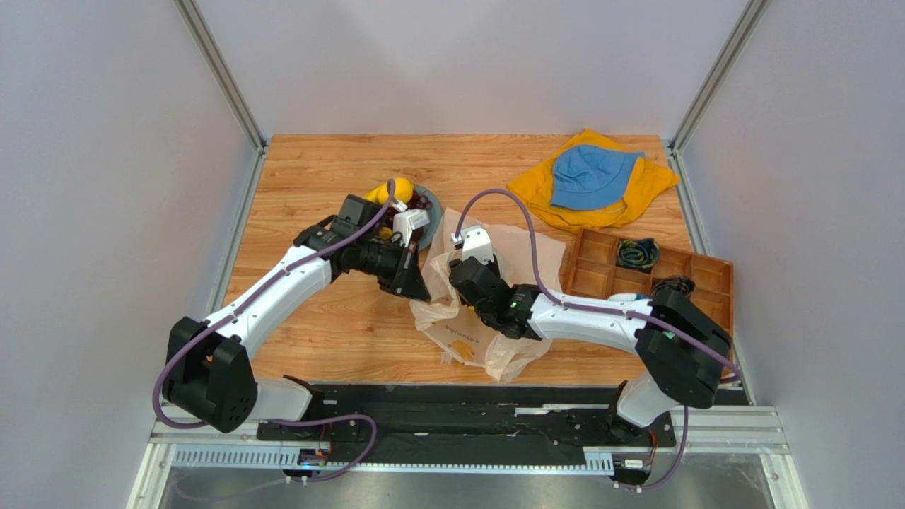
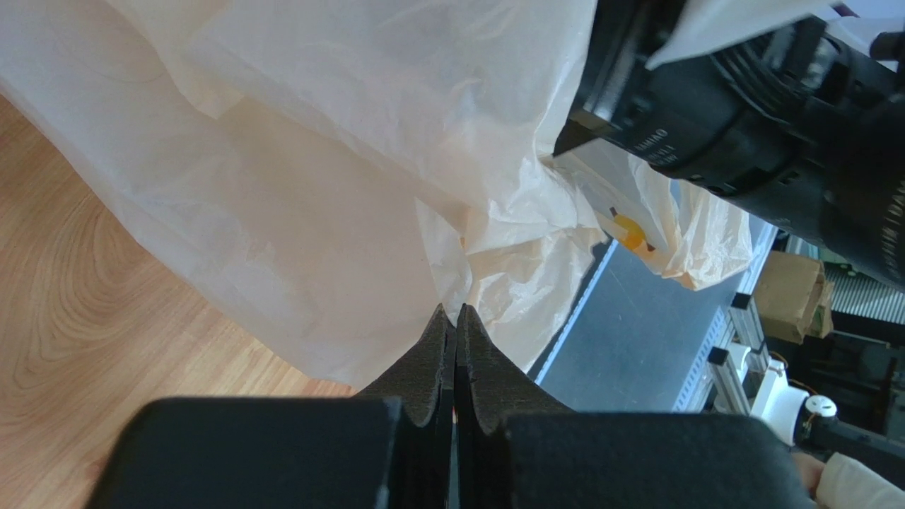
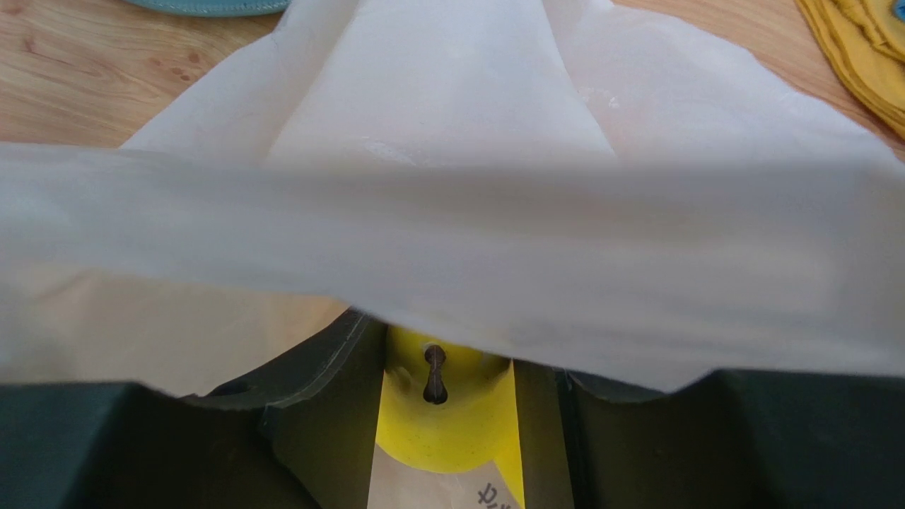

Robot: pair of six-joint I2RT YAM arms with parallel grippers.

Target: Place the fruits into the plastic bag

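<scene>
Both arms (image 1: 595, 313) reach inward, elbows bent. One plastic bag (image 1: 459, 337) lies crumpled at mid-table, its long axis running near to far. The left gripper (image 2: 457, 318) is clamped on its edge. The right gripper (image 1: 465, 242) holds one yellow fruit (image 3: 446, 419) under the film. One plate (image 1: 430, 208) beyond carries the remaining fruits (image 1: 388, 192).

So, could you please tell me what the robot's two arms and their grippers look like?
The left arm and right arm share white tubular links, bulky black joints and white bases, each trailed by a thin purple cable. The left gripper has two black wedge-shaped fingers with finely ribbed inner faces; the right gripper has dark, broad ones.
</scene>
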